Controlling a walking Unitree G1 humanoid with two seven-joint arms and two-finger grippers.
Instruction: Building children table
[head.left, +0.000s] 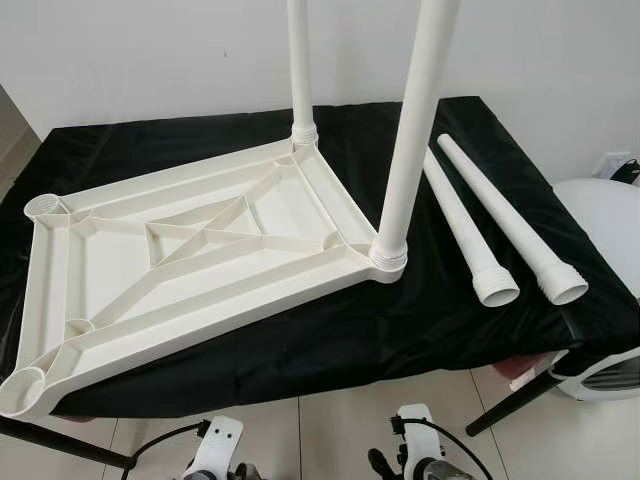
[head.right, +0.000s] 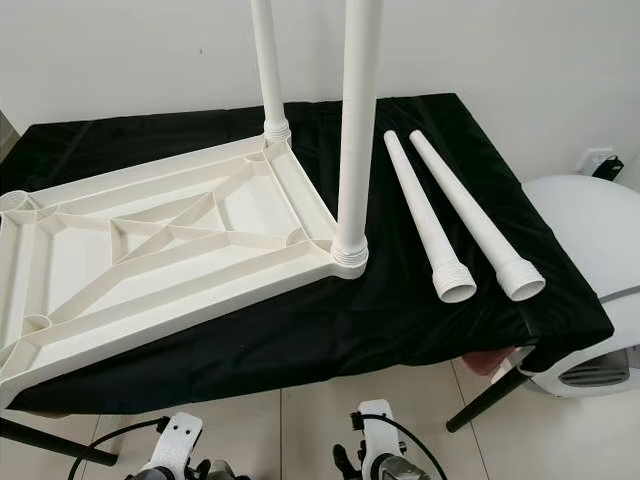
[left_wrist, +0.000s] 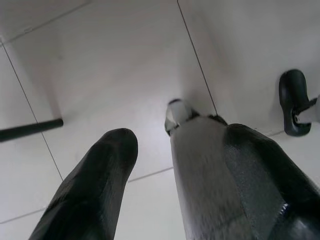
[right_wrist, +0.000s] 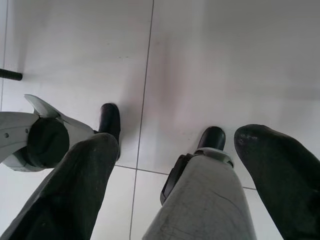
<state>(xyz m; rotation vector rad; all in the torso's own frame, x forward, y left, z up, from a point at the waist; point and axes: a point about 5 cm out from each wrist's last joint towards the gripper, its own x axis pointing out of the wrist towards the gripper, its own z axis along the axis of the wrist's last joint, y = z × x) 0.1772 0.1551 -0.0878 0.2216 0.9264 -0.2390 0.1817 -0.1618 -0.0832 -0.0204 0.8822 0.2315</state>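
Observation:
A white plastic tabletop (head.left: 100, 265) lies upside down on a table draped in black cloth (head.left: 330, 340). Two white legs stand upright in its right-hand corners, one near (head.left: 410, 140) and one far (head.left: 300, 70). The two left corner sockets, far (head.left: 45, 207) and near (head.left: 25, 385), hold nothing. Two loose white legs (head.left: 465, 225) (head.left: 510, 220) lie side by side on the cloth to the right, threaded ends toward me. Both arms hang in front of the table. The left gripper (left_wrist: 180, 135) and right gripper (right_wrist: 178, 139) are open and hold nothing.
A rounded white appliance (head.left: 600, 215) stands on the floor at the right, close to the table's corner. A black table leg (head.left: 510, 405) slants out below that corner. A white wall runs behind the table. White floor tiles lie under my grippers.

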